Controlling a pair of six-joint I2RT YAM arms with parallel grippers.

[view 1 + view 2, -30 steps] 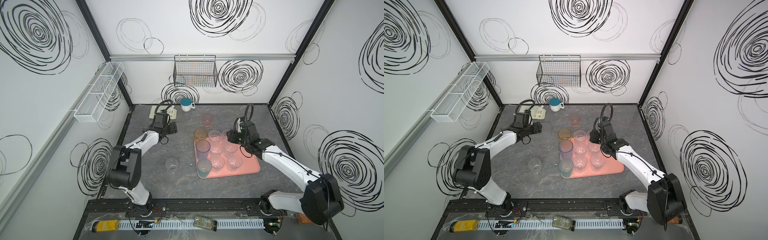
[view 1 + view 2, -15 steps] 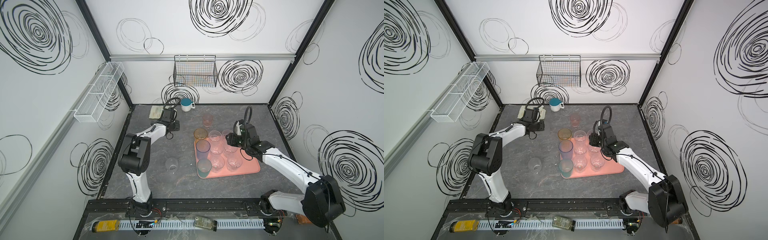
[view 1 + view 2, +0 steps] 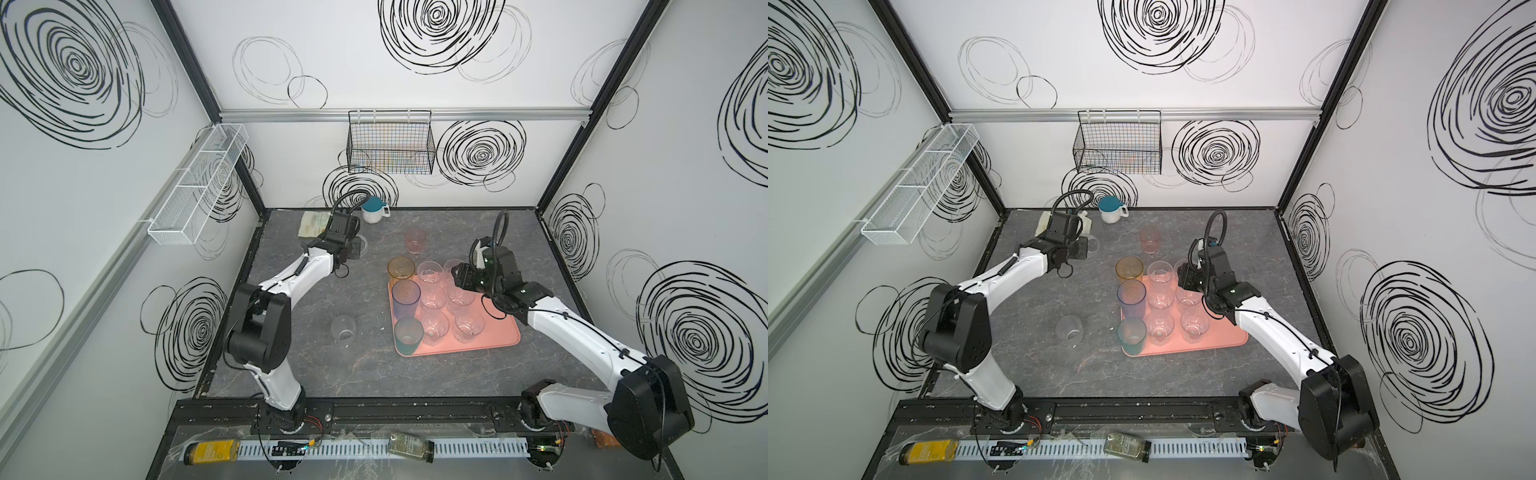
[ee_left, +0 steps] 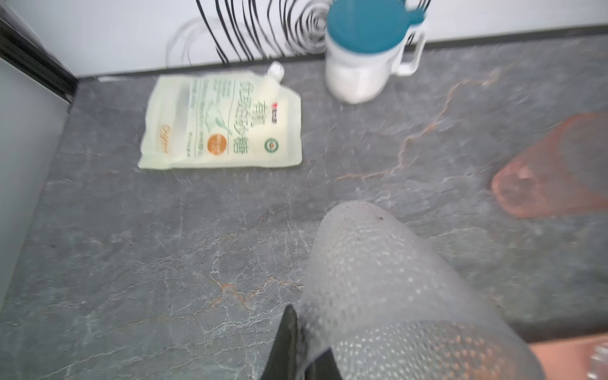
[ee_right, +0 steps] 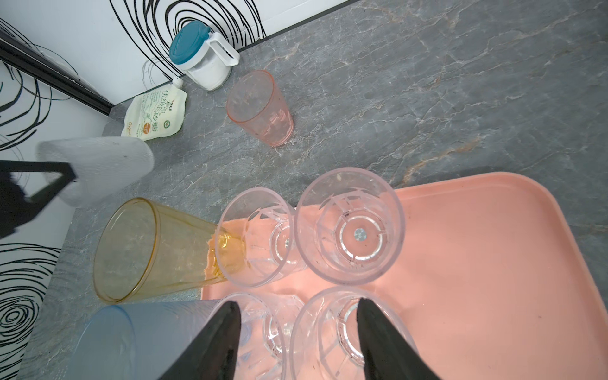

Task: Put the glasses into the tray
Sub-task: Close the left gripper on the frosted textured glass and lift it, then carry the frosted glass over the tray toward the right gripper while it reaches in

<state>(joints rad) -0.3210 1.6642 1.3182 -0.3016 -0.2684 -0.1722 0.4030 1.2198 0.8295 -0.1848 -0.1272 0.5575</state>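
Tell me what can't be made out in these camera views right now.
Left gripper: in both top views its own wrist covers the grip.
Frosted glass: left wrist view, blurred, bottom edge cuts it off.
Pouch print: left wrist view, motion blur.
Black wire basket: in both top views the mesh obscures any contents.

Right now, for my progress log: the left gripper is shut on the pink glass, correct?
No. The left gripper is shut on a frosted glass, not the pink glass, which stands free on the table, as the left wrist view shows.
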